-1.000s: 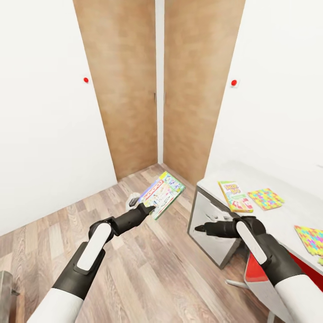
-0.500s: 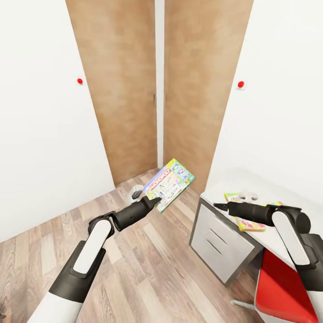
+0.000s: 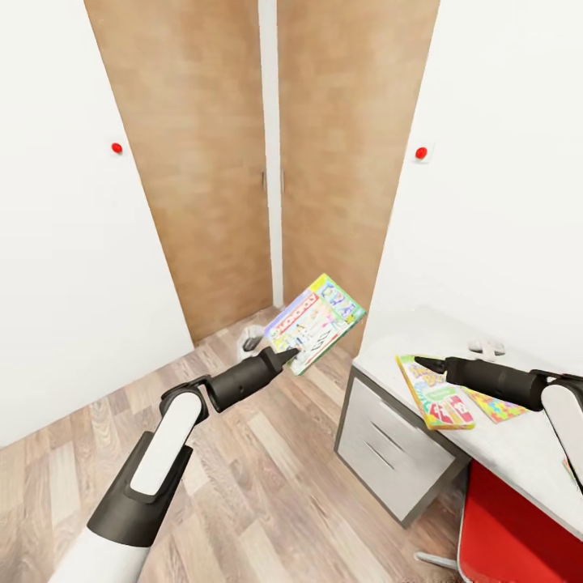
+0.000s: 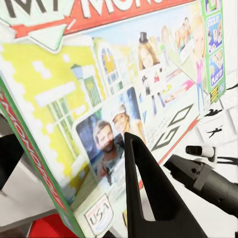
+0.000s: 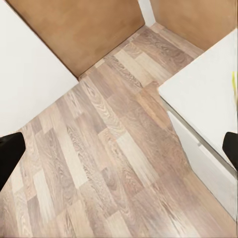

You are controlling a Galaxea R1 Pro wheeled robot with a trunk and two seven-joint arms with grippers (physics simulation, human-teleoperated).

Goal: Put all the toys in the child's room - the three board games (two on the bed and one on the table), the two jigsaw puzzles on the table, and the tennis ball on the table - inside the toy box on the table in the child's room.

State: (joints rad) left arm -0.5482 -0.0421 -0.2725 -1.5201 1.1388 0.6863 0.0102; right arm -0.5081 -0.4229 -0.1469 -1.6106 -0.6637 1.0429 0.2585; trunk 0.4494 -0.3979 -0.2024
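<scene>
Wood-plank floor [image 3: 243, 453], desk [image 3: 518, 445] alongside. Left gripper [image 3: 285, 355] clamps Monopoly box [image 3: 316, 322] by its edge, tilted beyond the fingertips. Right gripper [image 3: 423, 364] over Skip-Bo box [image 3: 433, 390], fingers spread, empty. Keep clamp firm; level the box before lowering.

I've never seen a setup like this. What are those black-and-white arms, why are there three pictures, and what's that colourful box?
These are computer-simulated pictures of a two-armed robot. The large picture comes from a camera on its head, looking down over both arms. The other two come from cameras near each arm's gripper.

The left gripper is shut on a board game, a flat green-edged box, holding it in the air above the wood floor. Its wrist camera sees the box's printed face up close.

The right gripper is over the table, holding nothing; its wrist camera shows its fingers wide apart. On the table lie a yellow-green game box and a jigsaw puzzle, partly hidden by the right arm.
</scene>
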